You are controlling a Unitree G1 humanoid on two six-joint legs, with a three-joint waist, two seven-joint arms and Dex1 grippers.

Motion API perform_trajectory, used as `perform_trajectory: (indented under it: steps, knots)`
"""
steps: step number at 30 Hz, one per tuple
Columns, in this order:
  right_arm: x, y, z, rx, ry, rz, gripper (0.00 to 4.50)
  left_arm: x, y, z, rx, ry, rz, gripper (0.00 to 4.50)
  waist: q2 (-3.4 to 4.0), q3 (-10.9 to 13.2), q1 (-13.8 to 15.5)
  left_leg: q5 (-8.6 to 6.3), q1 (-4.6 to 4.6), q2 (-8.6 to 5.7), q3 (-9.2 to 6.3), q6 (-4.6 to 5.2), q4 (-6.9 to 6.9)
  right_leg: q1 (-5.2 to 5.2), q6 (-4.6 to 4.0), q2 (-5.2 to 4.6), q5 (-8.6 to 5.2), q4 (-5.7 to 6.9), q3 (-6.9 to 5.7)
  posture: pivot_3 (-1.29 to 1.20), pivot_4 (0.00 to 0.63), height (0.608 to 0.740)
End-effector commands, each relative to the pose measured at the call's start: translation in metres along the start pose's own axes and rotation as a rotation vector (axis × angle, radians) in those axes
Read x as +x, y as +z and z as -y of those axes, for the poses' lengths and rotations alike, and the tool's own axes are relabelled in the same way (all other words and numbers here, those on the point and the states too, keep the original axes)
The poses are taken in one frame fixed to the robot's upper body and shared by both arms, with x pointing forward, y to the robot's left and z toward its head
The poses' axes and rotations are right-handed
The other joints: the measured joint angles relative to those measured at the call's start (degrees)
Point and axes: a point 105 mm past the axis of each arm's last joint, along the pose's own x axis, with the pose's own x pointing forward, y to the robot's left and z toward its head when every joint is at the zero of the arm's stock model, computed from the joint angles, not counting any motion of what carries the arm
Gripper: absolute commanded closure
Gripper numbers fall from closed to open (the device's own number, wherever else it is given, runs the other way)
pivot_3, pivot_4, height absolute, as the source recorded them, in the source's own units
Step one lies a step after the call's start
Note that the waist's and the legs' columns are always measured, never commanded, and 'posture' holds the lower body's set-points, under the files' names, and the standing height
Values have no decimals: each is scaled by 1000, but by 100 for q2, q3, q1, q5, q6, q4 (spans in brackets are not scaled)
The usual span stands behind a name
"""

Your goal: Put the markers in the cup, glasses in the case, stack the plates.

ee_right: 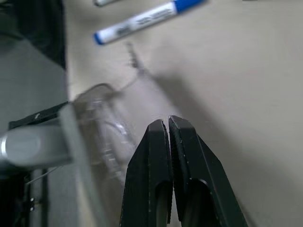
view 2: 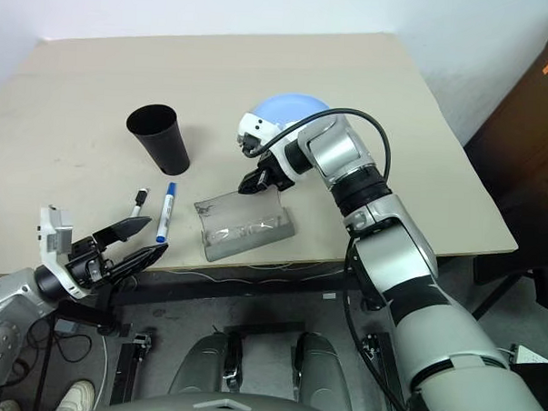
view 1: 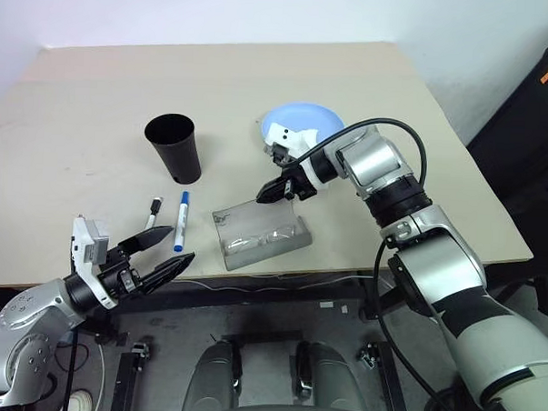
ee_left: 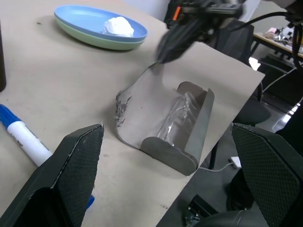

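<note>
The right hand [view 1: 273,193], fingers pressed together, touched the open case's [view 1: 259,237] lid — glasses [ee_left: 177,120] inside; closing it seemed next, the left hand [view 1: 159,252] spread, idle.

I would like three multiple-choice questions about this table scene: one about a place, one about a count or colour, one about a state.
1. Where do the glasses lie?
A. inside the open case
B. on the plates
C. inside the cup

2. How many markers lie on the table?
A. one
B. two
C. three

3. How does the right claw stand?
A. wide open
B. shut on a marker
C. shut, holding nothing

Key:
1 A: the clear frame rests in the grey case, whose lid stands open.
2 B: a blue-capped marker and a black-capped marker lie side by side near the black cup.
3 C: its two black fingers meet over the case with nothing between them.
</note>
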Motion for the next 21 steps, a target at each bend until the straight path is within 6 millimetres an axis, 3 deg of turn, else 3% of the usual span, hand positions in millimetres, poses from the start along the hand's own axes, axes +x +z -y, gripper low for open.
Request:
perform_trajectory:
  steps: [1,9,13,18,21]
  knots:
    - [-3,15,-2,-1,-10,48,4309,1,6,1,41,-15,11,0,0,0,-6,0,1,0,0,0,0,0,0,0,0,1,0,0,150,735]
    - [-8,37,17,-47,-107,140,4309,2,5,1,36,-17,14,0,0,0,-11,0,-2,0,2,0,-1,-5,-1,1,0,2,0,0,150,735]
    - [1,32,31,-30,-176,110,3470,2,3,2,34,-13,14,0,0,0,-14,0,-1,0,3,0,-1,-3,0,1,0,1,0,0,150,735]
    - [17,20,38,-102,-212,28,1779,2,2,3,35,-12,13,0,0,0,-13,0,-3,0,5,1,0,-3,0,0,0,1,1,0,150,735]
    - [22,13,43,-89,-242,-13,1779,3,2,4,38,-11,14,0,1,1,-17,1,-2,0,5,1,0,-2,0,0,0,2,1,0,150,735]
